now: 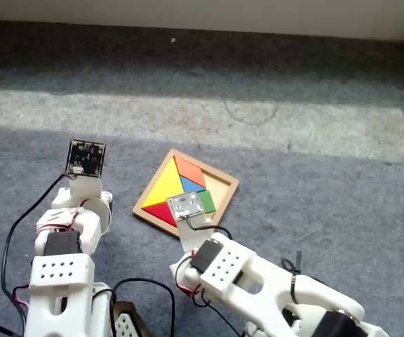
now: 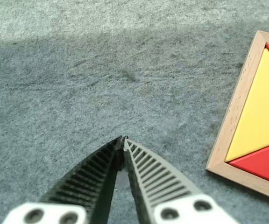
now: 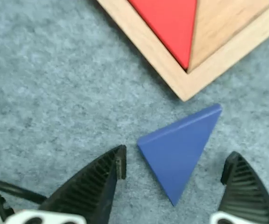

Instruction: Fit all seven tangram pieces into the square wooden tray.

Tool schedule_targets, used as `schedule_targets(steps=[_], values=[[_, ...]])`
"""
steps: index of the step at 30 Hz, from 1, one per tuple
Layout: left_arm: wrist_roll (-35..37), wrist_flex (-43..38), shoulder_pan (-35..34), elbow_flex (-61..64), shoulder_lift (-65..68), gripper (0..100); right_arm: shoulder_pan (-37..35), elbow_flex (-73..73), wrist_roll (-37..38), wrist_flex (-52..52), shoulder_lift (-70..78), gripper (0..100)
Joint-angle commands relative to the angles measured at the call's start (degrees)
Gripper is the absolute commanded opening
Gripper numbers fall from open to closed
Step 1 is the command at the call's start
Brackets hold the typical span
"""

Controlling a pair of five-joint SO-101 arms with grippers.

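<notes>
The square wooden tray (image 1: 224, 184) lies in the middle of the grey carpet, with yellow (image 1: 165, 188), orange (image 1: 191, 174), light blue, green (image 1: 207, 202) and red (image 1: 161, 213) pieces in it. A dark blue triangle (image 3: 180, 147) lies flat on the carpet just off the tray's near corner (image 3: 183, 88). My right gripper (image 3: 174, 164) hangs open above it, one finger (image 3: 117, 162) on each side and neither touching. Bare wood (image 3: 228, 28) shows beside the red piece (image 3: 172, 23). My left gripper (image 2: 123, 139) is shut and empty over bare carpet beside the tray's rim (image 2: 231, 135).
The right arm's wrist (image 1: 186, 205) covers the tray's near corner in the high view. The left arm (image 1: 83, 210) stands left of the tray. Open carpet runs all around, with a sunlit band across the far side.
</notes>
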Motion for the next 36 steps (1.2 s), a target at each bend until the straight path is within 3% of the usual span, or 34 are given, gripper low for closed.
schedule_targets(steps=[1,10,14,21,31,36], values=[[0.7,-1.1,-0.6,-1.5,-0.9,3,0.7,-2.6,-0.6,-5.0,4.8,32.0],[0.7,-1.1,-0.6,-1.4,-0.9,3,6.5,-2.3,-0.5,-5.1,5.6,30.9],[0.7,-1.1,-0.6,-1.4,-0.9,3,6.9,-0.9,0.4,-5.3,5.4,21.1],[0.7,-1.1,-0.6,-1.3,-0.9,3,7.3,-1.1,12.3,-5.3,5.4,1.8],[0.7,-1.1,-0.6,-1.3,-0.9,3,19.6,-1.2,18.6,-4.1,4.4,0.6],[0.7,-1.1,-0.6,-1.3,-0.9,3,23.8,-1.2,23.6,2.0,-7.0,0.5]])
